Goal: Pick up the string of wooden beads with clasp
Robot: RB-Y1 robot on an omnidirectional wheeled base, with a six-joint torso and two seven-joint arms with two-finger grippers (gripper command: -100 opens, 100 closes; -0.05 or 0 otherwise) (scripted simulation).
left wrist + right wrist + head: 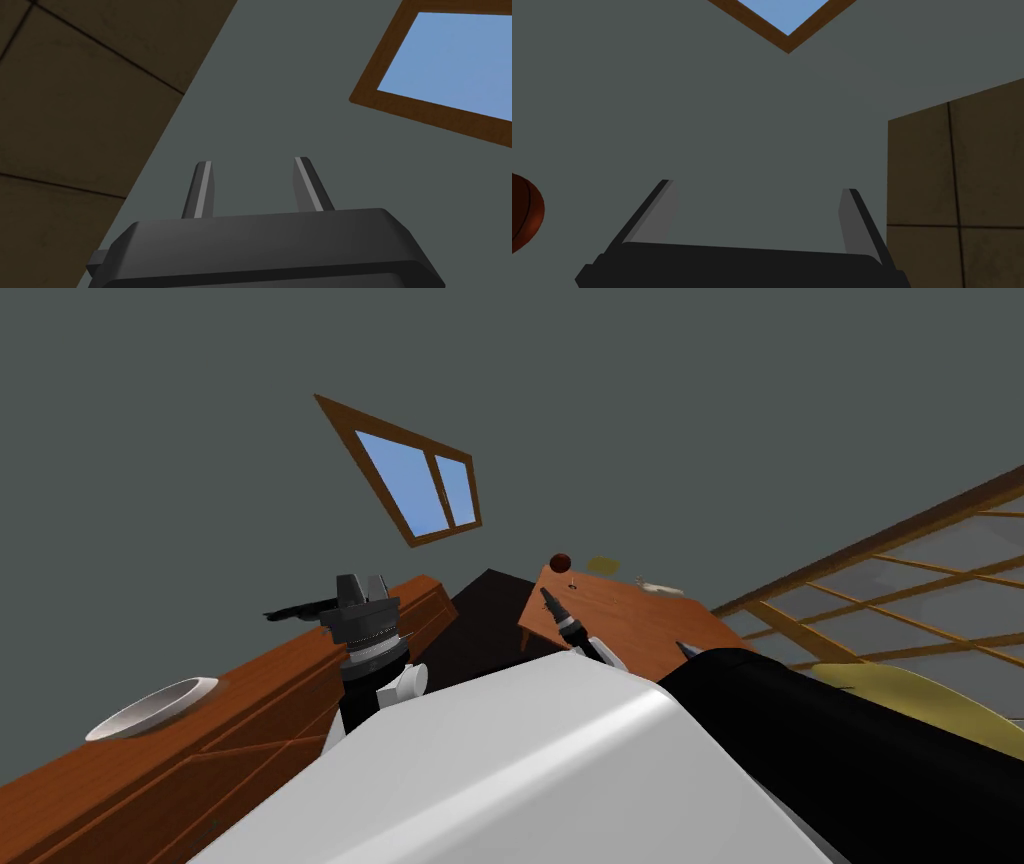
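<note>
A wooden table [640, 623] stands ahead to the right. A small pale object [657, 586] lies on its far side, too small to tell whether it is the string of beads. A tiny item [572, 584] lies near the table's left end. My right gripper [549, 597] is raised over the table's near left corner and, in the right wrist view, it [757, 187] is open with nothing between its fingers. My left gripper [362, 584] points up beside a wooden dresser [200, 738]; in its wrist view it [253, 161] is open and holds nothing.
A dark red ball [560, 561] [524, 210] and a flat yellowish item [602, 563] sit at the table's far edge. A white bowl [150, 708] rests on the dresser. A wood-framed window [420, 478] is in the grey wall. A wooden lattice [880, 598] stands at the right.
</note>
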